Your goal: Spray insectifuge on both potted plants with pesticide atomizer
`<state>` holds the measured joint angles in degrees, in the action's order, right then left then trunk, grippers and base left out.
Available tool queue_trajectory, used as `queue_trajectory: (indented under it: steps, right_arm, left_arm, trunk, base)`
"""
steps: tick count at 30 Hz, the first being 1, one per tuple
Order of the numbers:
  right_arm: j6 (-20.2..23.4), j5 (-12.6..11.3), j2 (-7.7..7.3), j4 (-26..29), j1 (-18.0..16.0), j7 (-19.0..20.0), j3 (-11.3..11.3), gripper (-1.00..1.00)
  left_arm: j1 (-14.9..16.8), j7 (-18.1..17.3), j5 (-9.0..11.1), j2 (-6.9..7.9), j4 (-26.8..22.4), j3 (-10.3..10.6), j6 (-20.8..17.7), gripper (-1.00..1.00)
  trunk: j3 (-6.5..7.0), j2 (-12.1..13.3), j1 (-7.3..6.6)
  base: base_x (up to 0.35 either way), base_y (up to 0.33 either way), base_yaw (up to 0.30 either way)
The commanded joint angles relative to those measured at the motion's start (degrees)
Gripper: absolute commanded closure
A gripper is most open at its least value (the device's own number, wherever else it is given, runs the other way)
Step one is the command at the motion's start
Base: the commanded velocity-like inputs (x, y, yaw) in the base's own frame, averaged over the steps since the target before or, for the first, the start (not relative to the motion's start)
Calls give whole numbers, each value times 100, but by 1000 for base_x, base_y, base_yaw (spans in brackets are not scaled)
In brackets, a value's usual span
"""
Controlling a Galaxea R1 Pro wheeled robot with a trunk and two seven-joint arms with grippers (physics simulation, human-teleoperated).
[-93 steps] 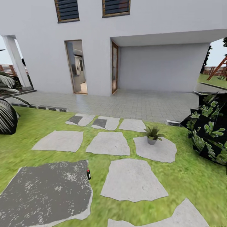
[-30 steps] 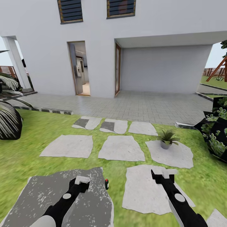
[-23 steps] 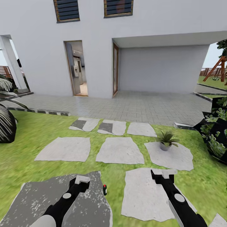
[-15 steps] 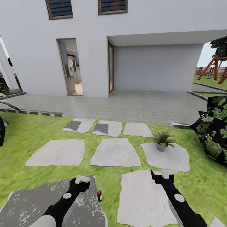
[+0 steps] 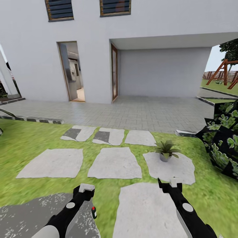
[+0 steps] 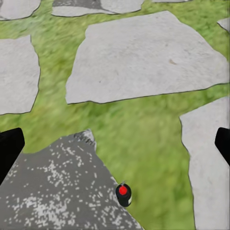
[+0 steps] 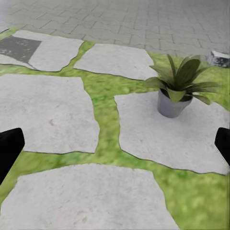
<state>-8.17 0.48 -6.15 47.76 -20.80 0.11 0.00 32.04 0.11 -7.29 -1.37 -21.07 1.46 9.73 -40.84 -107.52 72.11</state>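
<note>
Green lawn (image 5: 29, 145) with grey stepping stones (image 5: 115, 162) across mid-frame of head view. Pesticide atomizer (image 5: 94, 212): small, dark, red-capped, upright at lower left on edge of speckled dark slab (image 5: 29, 215), just beside left gripper (image 5: 86, 188); spread fingertips at frame edges in left wrist view. Potted plant (image 5: 166, 151): right of centre, on a stone. Right gripper (image 5: 169, 183): lower right, jaws spread, apparently holding nothing. Black-backed bush (image 5: 223, 138): right edge.
</note>
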Motion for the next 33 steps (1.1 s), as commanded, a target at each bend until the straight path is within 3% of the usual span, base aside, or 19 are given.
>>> queue_trajectory:
  steps: [1,9,19,30,33]
  right_arm:
    - [-18,5,-1,-4,-3,1,0,-100]
    - [-18,5,0,-4,-3,-1,0,-100]
    - [-18,5,0,-4,-3,-2,0,-100]
    - [-18,5,0,1,-3,-2,0,-100]
    - [-18,4,0,4,-3,-2,0,-100]
  left_arm:
    - [4,1,-57,0,4,-11,21,-100]
    - [4,2,-57,5,5,-22,28,-100]
    - [4,37,-70,6,-2,-16,27,-100]
    - [4,41,-62,16,-31,-7,28,-100]
    - [4,41,-62,15,-16,-20,27,-100]
  trunk:
    - [-5,-2,2]
    - [-5,-2,2]
    - [-5,-2,2]
    - [-104,-82,45]
    - [-185,-203,111]
  base:
    - [233,-240,0]
    - [222,-160,0]
    - [23,-13,0]
    - [0,0,0]
    - [0,0,0]
